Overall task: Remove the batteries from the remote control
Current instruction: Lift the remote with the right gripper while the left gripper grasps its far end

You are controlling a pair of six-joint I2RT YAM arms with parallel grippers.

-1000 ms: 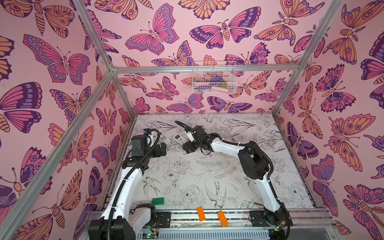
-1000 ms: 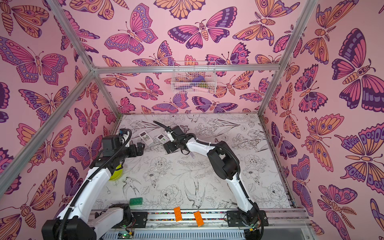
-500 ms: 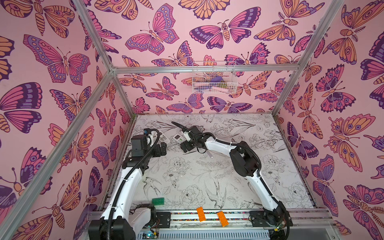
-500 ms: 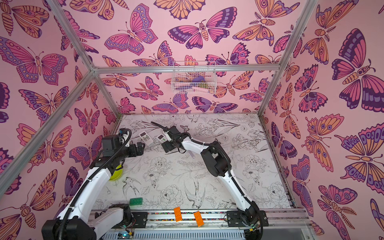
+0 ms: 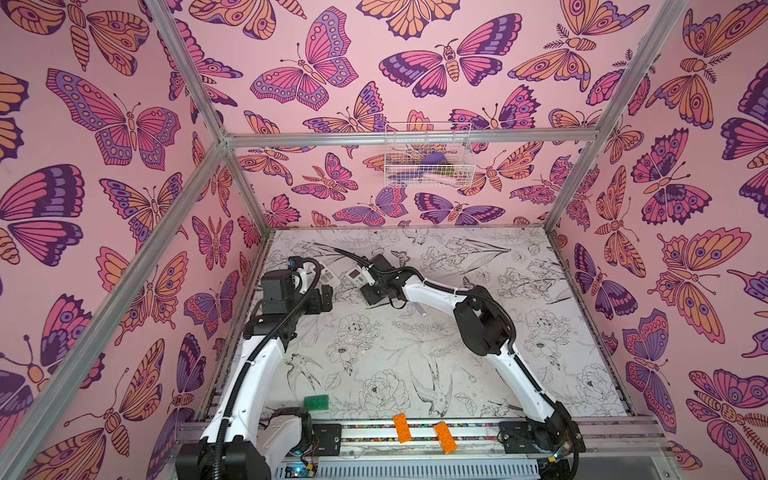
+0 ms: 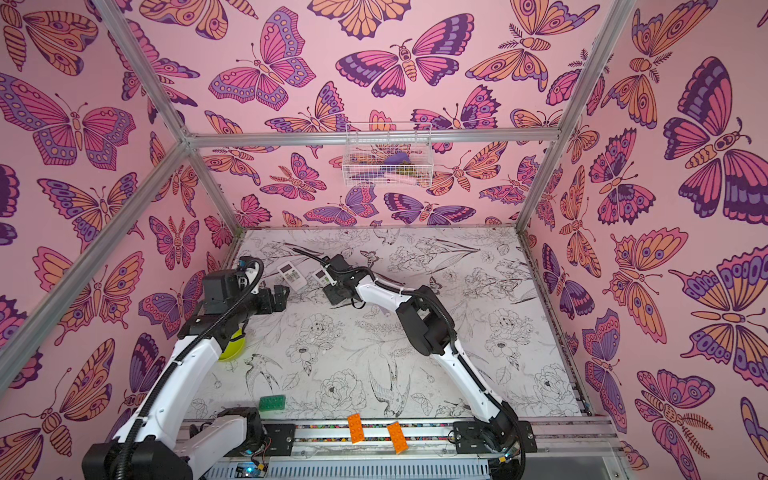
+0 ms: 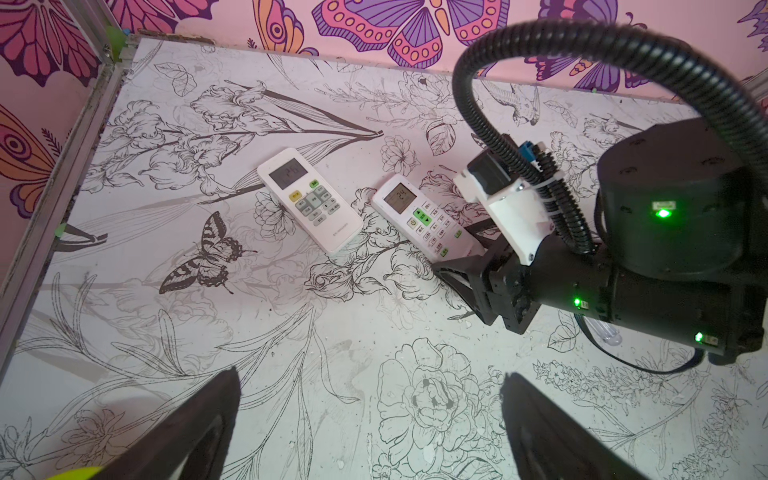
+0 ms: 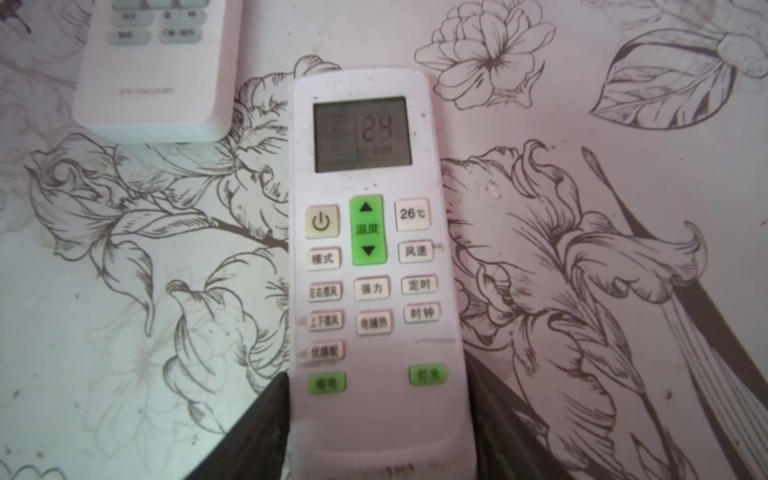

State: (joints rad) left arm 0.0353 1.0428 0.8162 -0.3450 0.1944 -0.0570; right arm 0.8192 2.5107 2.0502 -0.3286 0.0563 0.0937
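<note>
Right arm: over the last second it has stretched further toward the far left of the table [image 5: 415,353]. The right gripper [image 8: 378,378] has narrowed from wide open onto the lower end of the remote [image 8: 365,249], the one whose display reads 24. In the right wrist view both fingers [image 8: 266,415] lie against the remote's long edges, one on each side, so the jaws read as clamped on its body. Whether the squeeze is finished cannot be told. The left wrist view shows the same hold from the side, the right gripper [image 7: 465,249] at the button end of the remote [image 7: 419,216].

Left arm: unchanged. The left gripper [image 7: 372,376] hovers over bare table with its jaws wide apart, holding nothing, near the second remote [image 7: 309,199].

Remotes: both lie flat and face up, just beside each other and not touching, near the back left of the table in a top view [image 6: 320,275].

Batteries: none visible in any view. Judged to be still inside, as the backs are hidden against the table.

Meaning: the approach is over and the grasp is on. The remote probably has to be lifted or turned over before its back can be reached. Nothing is unloaded yet. The hold is at one end only, so the remote may tip when raised.
</note>
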